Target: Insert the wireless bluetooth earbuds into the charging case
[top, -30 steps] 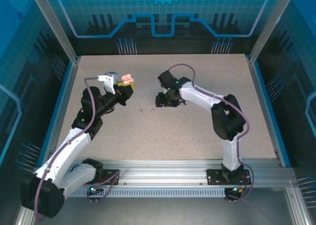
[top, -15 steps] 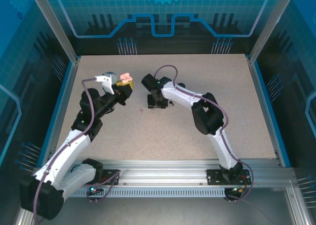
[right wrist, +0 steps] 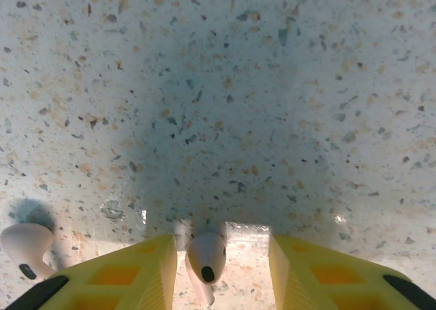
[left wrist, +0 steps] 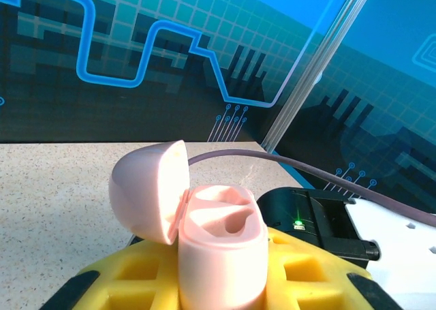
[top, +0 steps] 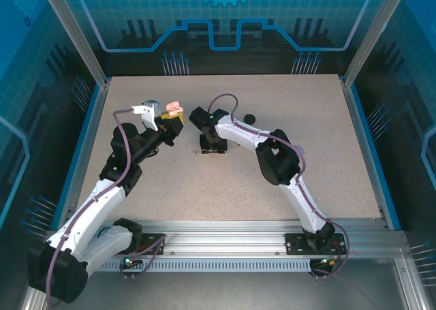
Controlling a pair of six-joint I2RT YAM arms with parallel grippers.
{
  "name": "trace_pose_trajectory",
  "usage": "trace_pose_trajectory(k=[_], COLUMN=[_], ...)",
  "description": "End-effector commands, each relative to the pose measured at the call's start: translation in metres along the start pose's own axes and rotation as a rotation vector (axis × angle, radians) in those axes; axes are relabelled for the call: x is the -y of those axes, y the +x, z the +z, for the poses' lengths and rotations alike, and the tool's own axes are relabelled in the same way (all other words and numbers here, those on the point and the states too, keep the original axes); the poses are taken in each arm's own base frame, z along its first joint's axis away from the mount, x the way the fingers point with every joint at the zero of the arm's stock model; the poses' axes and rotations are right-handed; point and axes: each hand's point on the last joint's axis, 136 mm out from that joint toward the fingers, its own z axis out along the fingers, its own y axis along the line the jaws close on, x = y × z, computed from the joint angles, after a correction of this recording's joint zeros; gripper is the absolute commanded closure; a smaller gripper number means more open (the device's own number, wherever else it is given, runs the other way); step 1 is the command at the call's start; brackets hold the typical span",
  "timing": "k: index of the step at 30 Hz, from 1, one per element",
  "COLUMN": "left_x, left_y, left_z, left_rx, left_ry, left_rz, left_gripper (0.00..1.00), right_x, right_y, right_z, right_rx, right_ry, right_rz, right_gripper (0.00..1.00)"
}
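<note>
My left gripper (top: 173, 120) is shut on the pale pink charging case (left wrist: 221, 249), which stands upright between the yellow fingers (left wrist: 306, 269). Its lid (left wrist: 146, 187) is swung open to the left and both sockets are empty. My right gripper (top: 211, 144) points down at the table just right of the case. In the right wrist view its yellow fingers (right wrist: 306, 269) straddle a pale pink earbud (right wrist: 206, 259) lying on the table. The left finger is close to the earbud and the right one stands clear of it. A second pale pink earbud (right wrist: 24, 249) lies outside the left finger.
A small black round disc (top: 248, 117) lies on the speckled table (top: 286, 99) behind the right arm. The right arm's black wrist (left wrist: 320, 218) sits close to the right of the held case. Blue walls and metal posts enclose the table.
The right arm has swung left and come down over the earbuds, with its jaws narrowing. The black disc it covered now shows. The left arm and the case have stayed put.
</note>
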Motion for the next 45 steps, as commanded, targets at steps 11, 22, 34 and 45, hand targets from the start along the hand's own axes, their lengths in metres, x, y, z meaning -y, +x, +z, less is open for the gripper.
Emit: trace_pose_trajectory(k=[11, 22, 34, 45], left_x=[0.005, 0.006, 0.028, 0.048], left_y=[-0.009, -0.006, -0.008, -0.009], left_z=[-0.005, -0.004, -0.005, -0.002], left_rx=[0.051, 0.044, 0.044, 0.113], left_ry=[0.013, 0.016, 0.113, 0.192], left_rz=[0.01, 0.009, 0.046, 0.192], left_gripper=[1.0, 1.0, 1.0, 1.0], right_x=[-0.004, -0.009, -0.005, 0.025], right_y=[0.005, 0.004, -0.021, -0.046], right_z=[0.014, 0.009, -0.055, -0.155], right_rx=[-0.018, -0.002, 0.157, 0.358], right_ry=[0.035, 0.017, -0.108, -0.249], right_rz=[0.009, 0.0, 0.03, 0.051], right_gripper=[0.67, 0.8, 0.86, 0.87])
